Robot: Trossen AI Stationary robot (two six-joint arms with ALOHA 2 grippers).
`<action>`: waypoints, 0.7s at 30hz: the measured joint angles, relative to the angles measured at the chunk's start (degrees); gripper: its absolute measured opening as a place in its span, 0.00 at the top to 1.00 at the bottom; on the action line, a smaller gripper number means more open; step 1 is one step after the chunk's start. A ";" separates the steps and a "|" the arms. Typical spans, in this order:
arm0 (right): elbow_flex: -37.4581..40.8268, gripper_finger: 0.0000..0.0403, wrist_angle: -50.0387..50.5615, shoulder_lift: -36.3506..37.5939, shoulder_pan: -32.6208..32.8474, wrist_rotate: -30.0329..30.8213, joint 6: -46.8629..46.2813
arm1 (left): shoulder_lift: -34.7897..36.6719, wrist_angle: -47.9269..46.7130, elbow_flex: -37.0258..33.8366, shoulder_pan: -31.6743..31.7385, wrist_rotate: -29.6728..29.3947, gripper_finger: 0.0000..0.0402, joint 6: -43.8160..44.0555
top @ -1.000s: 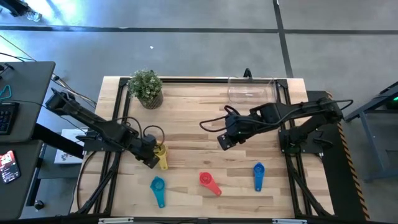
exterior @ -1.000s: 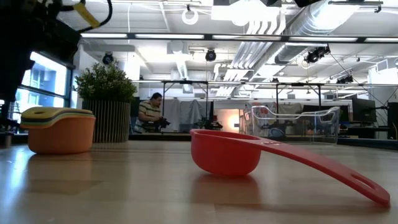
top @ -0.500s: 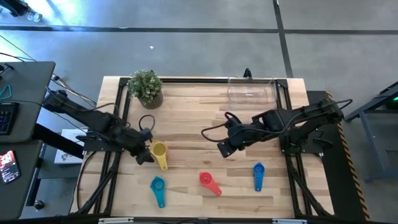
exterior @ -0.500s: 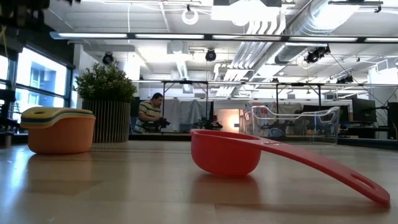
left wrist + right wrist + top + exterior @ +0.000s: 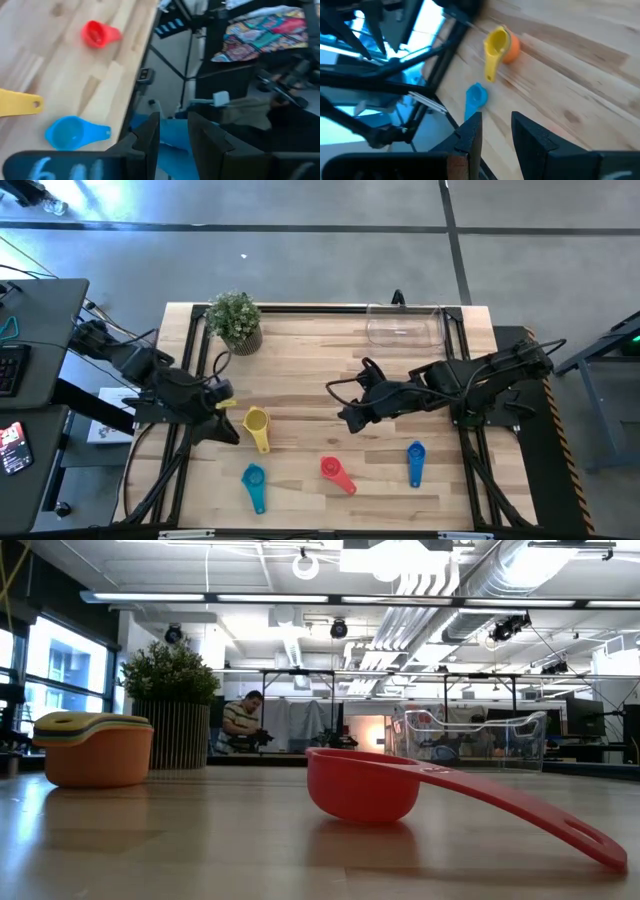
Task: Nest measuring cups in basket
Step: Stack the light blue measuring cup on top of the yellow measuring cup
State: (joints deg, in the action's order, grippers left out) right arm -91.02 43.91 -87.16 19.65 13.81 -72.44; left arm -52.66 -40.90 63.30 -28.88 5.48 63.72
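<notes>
A nested stack of measuring cups, yellow on top and orange at the bottom (image 5: 256,421) (image 5: 95,750) (image 5: 500,44), stands on the table left of centre, its yellow handle (image 5: 17,102) pointing to the near edge. Three single cups lie bowl-down-free on the wood near the front: light blue (image 5: 253,477) (image 5: 70,132), red (image 5: 331,468) (image 5: 365,785) and blue (image 5: 415,452). The clear basket (image 5: 403,325) (image 5: 470,740) stands at the far right. My left gripper (image 5: 228,430) (image 5: 173,125) hangs raised just left of the stack, open and holding nothing. My right gripper (image 5: 348,418) (image 5: 495,122) hovers over the table's middle, open with nothing between its fingers.
A potted green plant (image 5: 236,320) (image 5: 170,705) stands at the far left corner. Bare wood lies between the stack and the basket. The black table frame (image 5: 190,380) runs along the left edge next to my left arm. A person sits far off in the room (image 5: 240,725).
My left gripper has risen from the yellow stack's handle, drawn back toward the table's left edge and rolled; the stack stays where it was. My right gripper has drifted a little toward the table's left and near side and tipped.
</notes>
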 joint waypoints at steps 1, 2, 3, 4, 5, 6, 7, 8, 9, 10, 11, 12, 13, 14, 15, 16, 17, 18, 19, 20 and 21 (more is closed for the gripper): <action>0.00 0.76 -1.23 0.01 0.03 0.46 0.87 | 0.02 0.06 0.71 -0.42 0.00 0.78 -0.38; 0.00 0.76 -2.45 -0.01 0.03 0.77 1.86 | 0.02 0.06 1.41 -0.76 0.00 0.78 -0.79; 0.00 0.76 -3.81 0.01 0.03 0.92 2.53 | -0.02 -0.02 2.12 -1.05 0.00 0.78 -1.09; 0.00 0.76 -5.32 0.01 0.01 1.06 3.52 | -0.04 -0.03 2.82 -1.30 0.00 0.78 -1.42; 0.00 0.76 -6.85 -0.01 0.01 1.06 4.70 | -0.04 -0.03 3.61 -1.44 0.00 0.78 -1.84; 0.00 0.76 -8.23 0.01 0.01 1.06 5.81 | -0.04 -0.03 4.39 -1.59 0.00 0.78 -2.39; 0.00 0.76 -9.63 0.01 0.01 1.06 6.93 | -0.02 0.01 5.17 -1.62 0.00 0.78 -2.86; 0.00 0.76 -10.99 -0.01 -0.05 1.09 8.14 | -0.02 0.01 5.92 -1.62 0.00 0.78 -3.27; 0.00 0.76 -12.35 0.00 -0.15 1.07 9.14 | -0.02 -0.01 6.62 -1.62 -0.02 0.78 -3.69; 0.00 0.76 -13.71 0.01 -0.15 1.01 10.01 | -0.04 -0.01 7.29 -1.52 -0.08 0.78 -4.19; 0.00 0.76 -14.71 -0.01 -0.19 1.00 11.13 | -0.04 -0.01 8.01 -1.52 -0.37 0.78 -4.59; 0.00 0.76 -15.69 0.00 -0.36 1.00 12.29 | -0.03 0.02 8.66 -1.51 -0.81 0.78 -5.02; 0.00 0.76 -16.48 0.01 -0.52 0.96 13.45 | -0.02 0.03 9.27 -1.51 -1.18 0.78 -5.46; 0.00 0.76 -17.03 0.01 -0.66 0.89 14.67 | -0.02 0.03 9.83 -1.51 -1.62 0.78 -5.78; 0.00 0.76 -17.49 0.00 -0.94 0.80 15.95 | -0.03 0.01 10.34 -1.51 -2.23 0.78 -5.84; 0.00 0.76 -17.89 -0.01 -1.21 0.77 17.26 | -0.04 -0.03 10.93 -1.51 -3.06 0.78 -5.85; 0.00 0.76 -18.32 0.00 -1.49 0.78 18.71 | -0.04 -0.03 11.51 -1.51 -3.86 0.78 -5.86; 0.00 0.76 -18.89 0.00 -1.85 0.79 20.06 | -0.04 -0.05 12.12 -1.51 -4.49 0.78 -5.83; 0.00 0.76 -19.53 0.00 -2.26 0.79 21.35 | -0.04 -0.01 12.70 -1.51 -4.98 0.78 -5.72; 0.00 0.76 -20.20 0.00 -2.68 0.79 22.63 | -0.02 -0.01 13.25 -1.51 -5.39 0.78 -5.30; 0.00 0.76 -20.91 0.00 -3.12 0.78 23.92 | -0.04 -0.03 13.76 -1.51 -5.82 0.78 -5.01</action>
State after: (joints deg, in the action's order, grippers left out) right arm -91.02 23.01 -87.16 16.53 14.59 -48.52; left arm -52.70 -40.92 77.07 -30.39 -0.34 58.71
